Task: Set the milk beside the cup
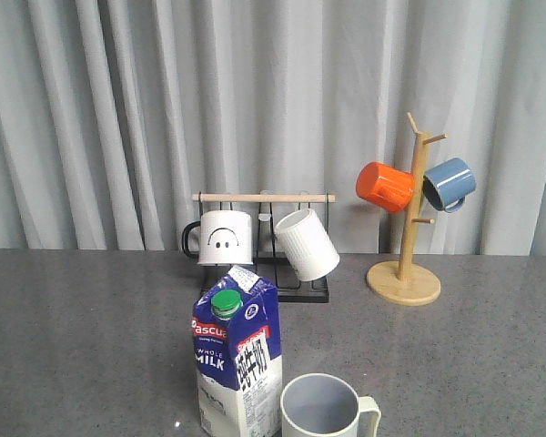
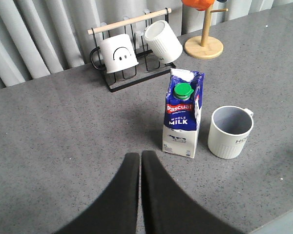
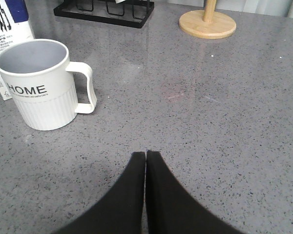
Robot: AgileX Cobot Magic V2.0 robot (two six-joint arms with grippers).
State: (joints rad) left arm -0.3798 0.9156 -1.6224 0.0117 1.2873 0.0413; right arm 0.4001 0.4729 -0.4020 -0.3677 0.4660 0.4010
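Grey speckled stone-look table (image 1: pixel 455 364), glossy enough to mirror faintly. Standing directly on it: 1 upright milk (image 1: pixel 237 364) carton near the front edge, green cap toward the camera; 1 cup (image 1: pixel 329 408) just beside it on the right, apart from it by a narrow gap, handle turned away from the carton. Farther back, well apart from those 2: a black wire mug rack (image 1: pixel 282 289) near the middle and a round wooden mug tree base (image 1: pixel 403 281) to its right.

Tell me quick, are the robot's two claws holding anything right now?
Left end effector: closed, holding nothing.
Right end effector: closed, holding nothing.
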